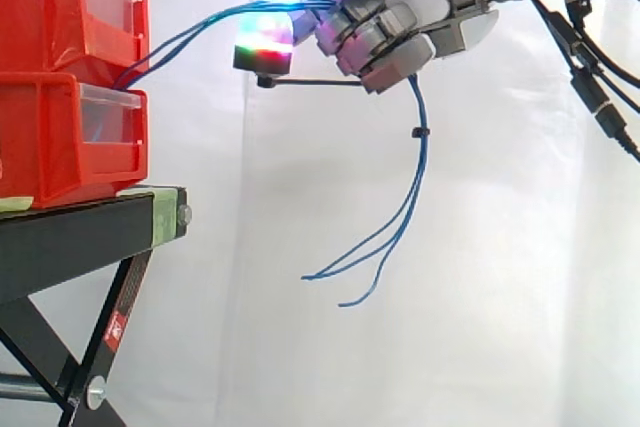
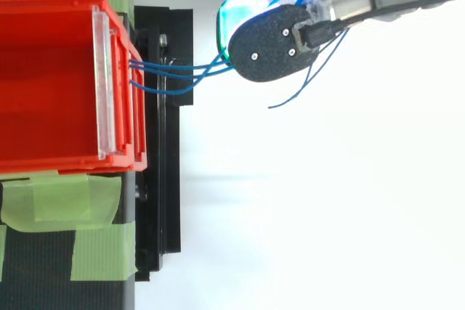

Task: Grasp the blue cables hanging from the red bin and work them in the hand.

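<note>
Hand: the hand (image 1: 392,32) is high in the side view, its grey fingers curled tight round a bundle of blue cables (image 1: 421,152) that passes through its grip.
Fingertips: the fingertips (image 1: 265,42) point away from the arm toward the bins, glowing cyan and green on the upper pad and mixed red, green and white on the lower one.
Hand from above: in the top view the hand (image 2: 269,41) shows a black oval plate with a cyan pad glowing at its far side.
Cables, bin side: from the hand the strands slope down and away to the red bins, where they enter at the seam between the upper and lower bin.
Cables, free side: the loose ends leave the underside of the hand and hang straight below it, then fan out into separate tips that curl back toward the stand.
Cable tie: a small black tie (image 1: 418,133) clasps the hanging strands just below the hand.
Upper red bin: the upper red bin (image 1: 60,7) sits level with the hand, well apart from it, with a clear front panel.
Lower red bin: the lower red bin (image 1: 55,137) sits directly beneath the upper one, lower than the hand.
Stand: a black stand (image 1: 70,237) carries both bins, with green tape (image 2: 62,201) on its top.
Backdrop: a white curtain (image 1: 500,297) hangs behind the hand.
</note>
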Robot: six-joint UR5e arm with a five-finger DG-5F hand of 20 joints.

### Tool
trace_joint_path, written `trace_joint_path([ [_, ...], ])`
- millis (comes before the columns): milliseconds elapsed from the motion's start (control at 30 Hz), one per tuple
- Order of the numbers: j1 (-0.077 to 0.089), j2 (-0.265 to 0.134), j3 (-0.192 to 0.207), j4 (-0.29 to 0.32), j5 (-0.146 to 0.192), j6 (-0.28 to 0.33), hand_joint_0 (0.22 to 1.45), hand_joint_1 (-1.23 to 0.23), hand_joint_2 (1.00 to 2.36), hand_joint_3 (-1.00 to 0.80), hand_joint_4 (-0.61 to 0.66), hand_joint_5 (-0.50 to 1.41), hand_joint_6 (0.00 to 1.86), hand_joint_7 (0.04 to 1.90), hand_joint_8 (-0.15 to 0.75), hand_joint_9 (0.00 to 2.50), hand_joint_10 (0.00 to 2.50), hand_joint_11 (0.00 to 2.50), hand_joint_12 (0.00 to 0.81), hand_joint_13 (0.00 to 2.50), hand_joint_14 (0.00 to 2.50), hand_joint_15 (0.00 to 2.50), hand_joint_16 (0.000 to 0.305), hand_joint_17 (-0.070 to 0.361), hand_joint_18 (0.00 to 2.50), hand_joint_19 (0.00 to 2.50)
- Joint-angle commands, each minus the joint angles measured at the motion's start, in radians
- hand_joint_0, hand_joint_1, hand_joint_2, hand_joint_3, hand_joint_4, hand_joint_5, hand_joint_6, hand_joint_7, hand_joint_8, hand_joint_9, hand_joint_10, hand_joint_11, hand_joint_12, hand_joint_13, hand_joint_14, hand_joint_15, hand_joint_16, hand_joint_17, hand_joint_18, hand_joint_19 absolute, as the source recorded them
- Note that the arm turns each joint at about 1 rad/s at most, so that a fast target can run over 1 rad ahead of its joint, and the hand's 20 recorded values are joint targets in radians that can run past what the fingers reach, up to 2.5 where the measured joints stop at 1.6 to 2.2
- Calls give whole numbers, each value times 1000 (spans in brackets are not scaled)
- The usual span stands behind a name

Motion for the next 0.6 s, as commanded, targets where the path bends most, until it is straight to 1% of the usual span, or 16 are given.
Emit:
trace_joint_path([
  [0,-1,0,7,-4,1,-10,953,-728,1007,-839,266,197,531,1175,399,642,2500,2500,427,927,2500,1509,48,108,1461,1680],
  [33,-1,0,7,-5,1,-10,951,-729,1008,-830,267,195,533,1171,397,638,2500,2500,433,929,2500,1503,49,110,1461,1675],
  [167,-1,0,7,-5,-5,-9,950,-709,1013,-658,263,163,535,1156,399,568,2500,2500,434,880,2500,1503,49,110,1401,1626],
  [233,-1,0,7,-5,-12,-9,948,-706,1015,-605,257,150,523,1169,407,535,2500,2500,434,859,2500,1490,49,110,1372,1624],
  [300,-1,0,7,-5,-12,-9,983,-722,1020,-401,249,123,536,1148,400,466,2500,2500,441,831,2500,1492,49,111,1332,1647],
  [333,-1,0,7,-5,-13,-9,992,-727,1021,-336,242,114,546,1136,403,451,2500,2500,438,814,2500,1502,49,110,1317,1652],
  [367,1,0,7,-5,-13,-9,1018,-747,1022,-206,244,98,547,1134,403,401,2500,2500,440,789,2500,1494,49,111,1263,1621],
  [400,1,0,6,-5,-13,-9,1021,-752,1022,-121,236,84,555,1124,400,377,2500,2500,444,775,2500,1486,49,110,1240,1614],
  [433,-1,0,7,-5,-13,-9,1020,-752,1021,-105,237,81,554,1128,399,367,2500,2500,443,767,2500,1490,49,110,1238,1612],
  [467,-1,0,7,-5,-13,-9,1021,-755,1020,-154,241,76,549,1125,400,351,2500,2500,439,749,2500,1480,48,109,1233,1657],
  [500,-1,0,7,-5,-13,-9,997,-766,1019,-337,244,75,533,1126,400,346,2500,2500,440,747,2500,1503,49,111,1254,1697],
  [533,-1,1,7,-4,-13,-7,989,-765,1018,-427,244,75,532,1126,400,344,2500,2500,436,746,2500,1495,49,110,1257,1708],
  [567,-1,0,7,-2,-13,-6,961,-761,1011,-694,252,83,517,1133,398,341,2500,2500,437,746,2500,1466,49,111,1255,1691],
])
